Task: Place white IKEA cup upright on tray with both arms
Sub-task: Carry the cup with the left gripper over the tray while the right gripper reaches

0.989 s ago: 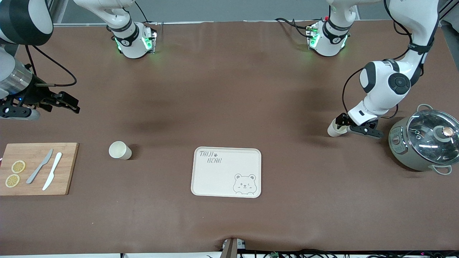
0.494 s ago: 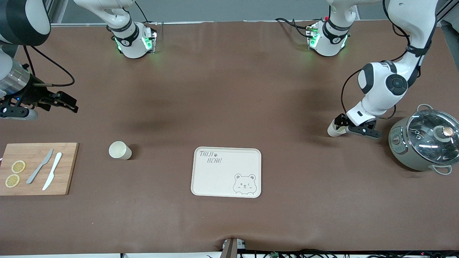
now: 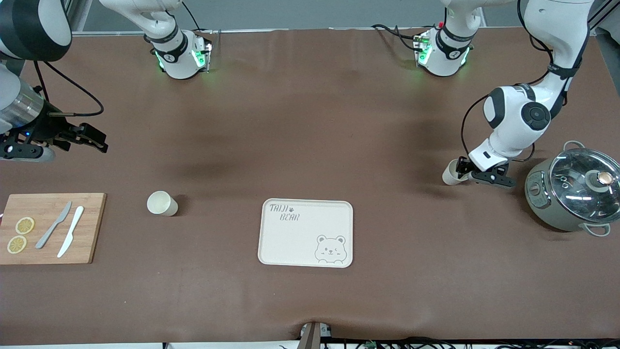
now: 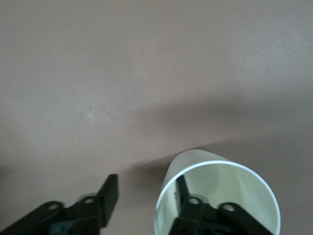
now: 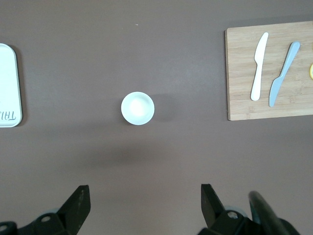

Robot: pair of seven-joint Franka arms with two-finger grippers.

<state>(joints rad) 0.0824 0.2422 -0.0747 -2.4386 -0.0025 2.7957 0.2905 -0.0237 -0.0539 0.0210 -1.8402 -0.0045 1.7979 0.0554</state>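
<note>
A white cup stands upright on the brown table at the left arm's end, with its mouth toward my left gripper. In the left wrist view the cup has one finger inside its rim and the other finger outside, well clear of the wall; the left gripper is closing. A second white cup stands upright toward the right arm's end and also shows in the right wrist view. The cream bear tray lies mid-table. My right gripper is open and empty, in the air, as the right wrist view shows.
A grey pot with a glass lid stands just past the left gripper at the left arm's end. A wooden cutting board with two knives and lemon slices lies at the right arm's end, also in the right wrist view.
The left wrist has shifted slightly, with the gripper staying at the cup's mouth. The right gripper has barely moved. Both cups and the tray are where they were.
</note>
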